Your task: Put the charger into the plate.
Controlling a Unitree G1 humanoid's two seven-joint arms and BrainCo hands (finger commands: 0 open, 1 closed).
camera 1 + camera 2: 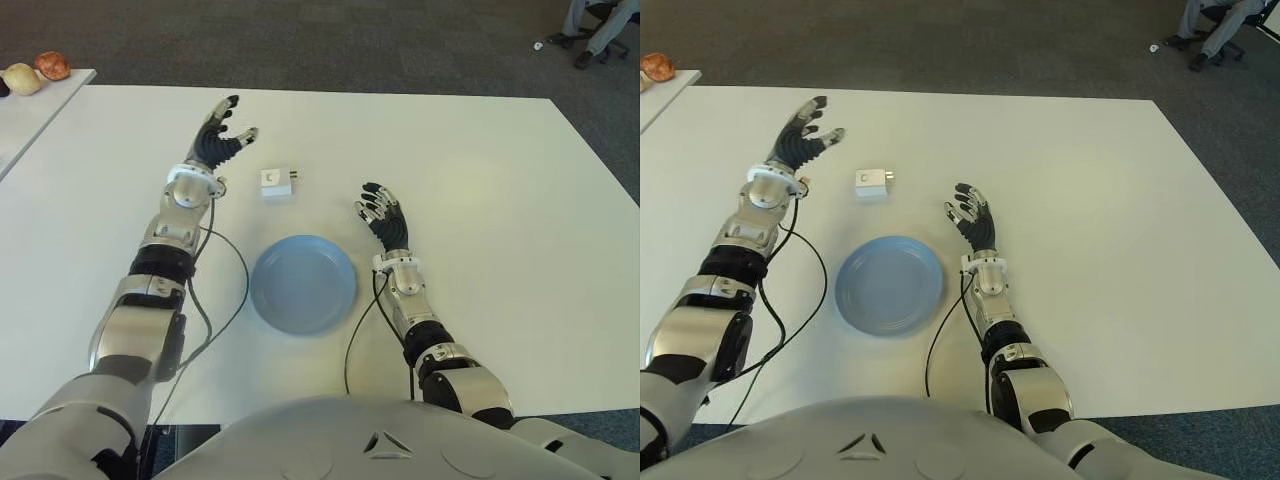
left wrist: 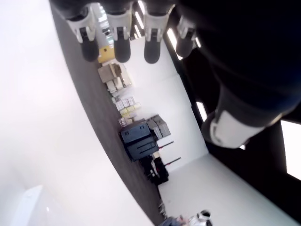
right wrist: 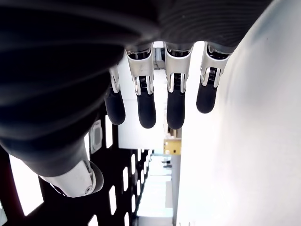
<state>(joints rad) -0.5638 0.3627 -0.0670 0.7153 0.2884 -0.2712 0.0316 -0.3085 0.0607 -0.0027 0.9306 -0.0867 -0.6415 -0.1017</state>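
A small white charger (image 1: 276, 183) lies on the white table (image 1: 480, 180), just beyond the blue plate (image 1: 303, 283). My left hand (image 1: 224, 133) is raised to the left of the charger, fingers spread, holding nothing. My right hand (image 1: 382, 212) shows to the right of the plate, fingers relaxed and holding nothing. In the left wrist view the fingertips (image 2: 121, 40) are straight with only the room behind them. The right wrist view shows the right fingers (image 3: 175, 101) extended beside the table surface.
A second table (image 1: 30, 105) at the far left carries a few round fruit-like objects (image 1: 38, 72). A seated person's legs (image 1: 595, 30) show at the far right corner. Black cables (image 1: 215, 300) trail from both wrists across the table near the plate.
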